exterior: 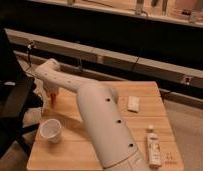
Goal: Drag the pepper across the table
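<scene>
A small orange-red pepper [53, 99] is near the far left edge of the wooden table [145, 120]. My white arm [95, 115] rises from the bottom of the view and bends down to the left. My gripper [50, 91] is at the arm's end, right by the pepper and partly hidden by the wrist. I cannot tell whether it touches the pepper.
A white paper cup [50, 131] stands at the front left, just in front of the pepper. A white packet [133, 104] lies right of centre. A small bottle [153, 145] lies at the front right. A dark chair [12, 110] stands left of the table.
</scene>
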`<control>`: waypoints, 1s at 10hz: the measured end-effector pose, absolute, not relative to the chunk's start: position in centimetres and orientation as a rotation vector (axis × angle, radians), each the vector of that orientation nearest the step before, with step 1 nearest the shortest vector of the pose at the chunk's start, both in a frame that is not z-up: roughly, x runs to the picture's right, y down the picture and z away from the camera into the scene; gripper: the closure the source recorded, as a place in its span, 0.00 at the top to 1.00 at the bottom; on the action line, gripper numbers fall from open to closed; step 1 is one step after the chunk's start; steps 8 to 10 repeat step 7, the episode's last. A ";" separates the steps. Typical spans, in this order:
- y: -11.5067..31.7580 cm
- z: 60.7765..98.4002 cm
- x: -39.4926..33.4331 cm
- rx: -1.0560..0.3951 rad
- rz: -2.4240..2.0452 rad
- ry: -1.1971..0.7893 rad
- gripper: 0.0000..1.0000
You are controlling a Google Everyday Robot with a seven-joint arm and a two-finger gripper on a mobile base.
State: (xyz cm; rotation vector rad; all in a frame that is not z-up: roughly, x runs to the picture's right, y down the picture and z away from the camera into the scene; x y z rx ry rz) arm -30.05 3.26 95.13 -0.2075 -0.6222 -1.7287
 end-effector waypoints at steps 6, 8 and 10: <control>3.6 95.0 -31.2 -0.191 -1.756 -0.663 0.06; 3.5 94.9 -30.9 -0.190 -1.758 -0.665 0.06; 3.5 94.9 -30.9 -0.190 -1.758 -0.665 0.06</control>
